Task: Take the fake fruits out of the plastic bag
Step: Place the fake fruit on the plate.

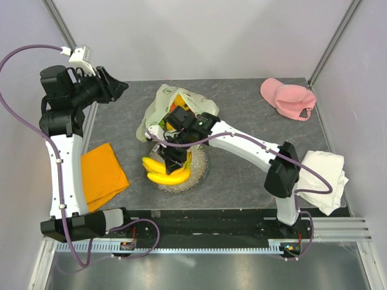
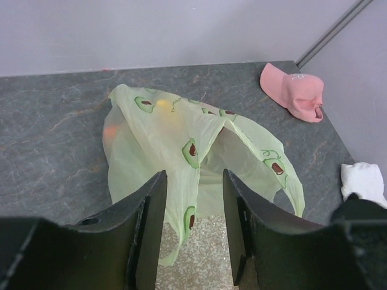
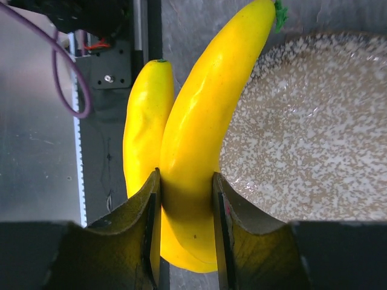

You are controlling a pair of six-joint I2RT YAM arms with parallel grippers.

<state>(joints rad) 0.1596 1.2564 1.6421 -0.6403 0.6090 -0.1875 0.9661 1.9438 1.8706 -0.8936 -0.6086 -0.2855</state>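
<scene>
A dark grey stone-patterned table [image 1: 254,121] fills the middle of the top view, closed in by pale walls with a metal rail along the bottom edge. On it lie an orange cloth [image 1: 103,172] at lower left, a folded white cloth [image 1: 326,172] at the right edge and a pink cap [image 1: 287,96] at upper right.

The left arm rises along the left side and bends at the top. The left gripper [image 1: 115,87] points right toward the plastic bag [image 1: 160,106], well apart from it. In its wrist view the left gripper's [image 2: 193,181] fingers are spread and empty.

The right arm reaches from lower right diagonally to the centre, with its wrist turned down over a speckled plate [image 1: 199,172]. The right gripper [image 1: 175,154] is clamped on one banana of the banana bunch [image 1: 166,172].

The bag sits at upper centre, just behind the plate, and its pale green film is printed with avocados. Its mouth [image 2: 227,151] opens toward the plate. An orange shape [image 2: 112,130] shows blurred through the film.

The bunch lies over the plate's lower-left rim, with its long axis running roughly left to right in the top view. In the right wrist view the fingers [image 3: 151,199] pinch the nearer banana [image 3: 199,133] across its width. Its green tip [image 3: 279,9] points to the top of the frame.
</scene>
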